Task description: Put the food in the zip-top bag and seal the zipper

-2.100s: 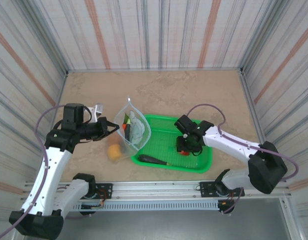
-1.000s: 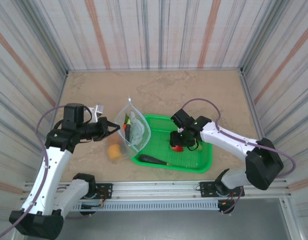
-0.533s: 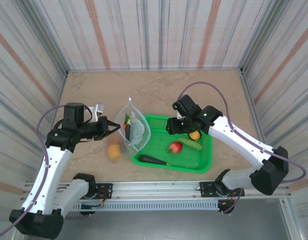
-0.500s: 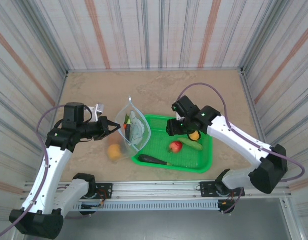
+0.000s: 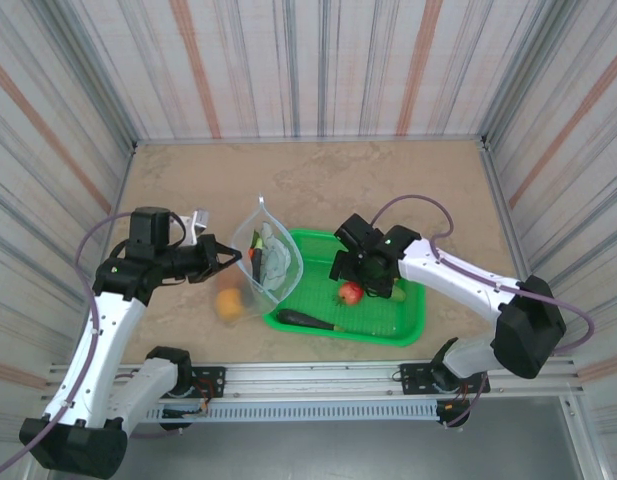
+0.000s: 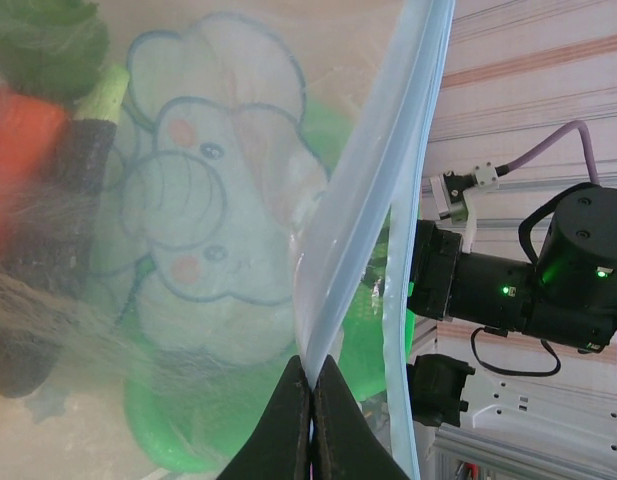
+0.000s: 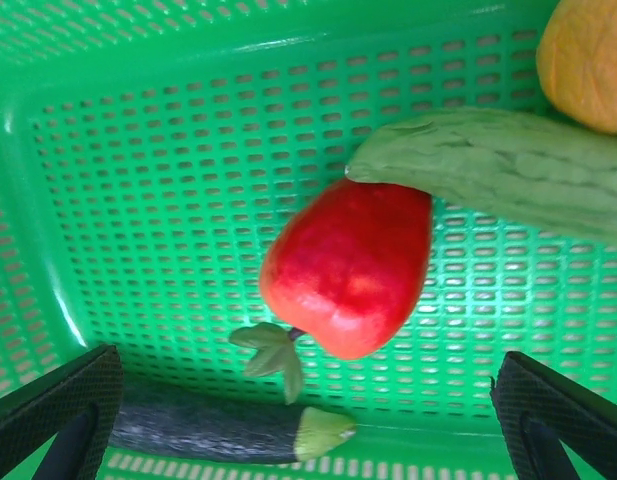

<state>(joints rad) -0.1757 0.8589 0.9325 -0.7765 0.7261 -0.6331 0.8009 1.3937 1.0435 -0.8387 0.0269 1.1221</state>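
Right tool (image 7: 308,405): jaws now spread wide and brought back down over the red apple (image 7: 350,268). The apple lies loose in the green mesh basket (image 7: 188,150), touching the cucumber (image 7: 508,170), so it is still to be picked and bagged. Left tool (image 6: 310,420): pinched shut on the mouth edge of the zip-top bag (image 5: 268,255), holding it open on the table (image 5: 318,180).

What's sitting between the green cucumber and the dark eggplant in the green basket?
The red apple lies between the cucumber and the eggplant, with its leaf pointing toward the eggplant. The right wrist view shows this.
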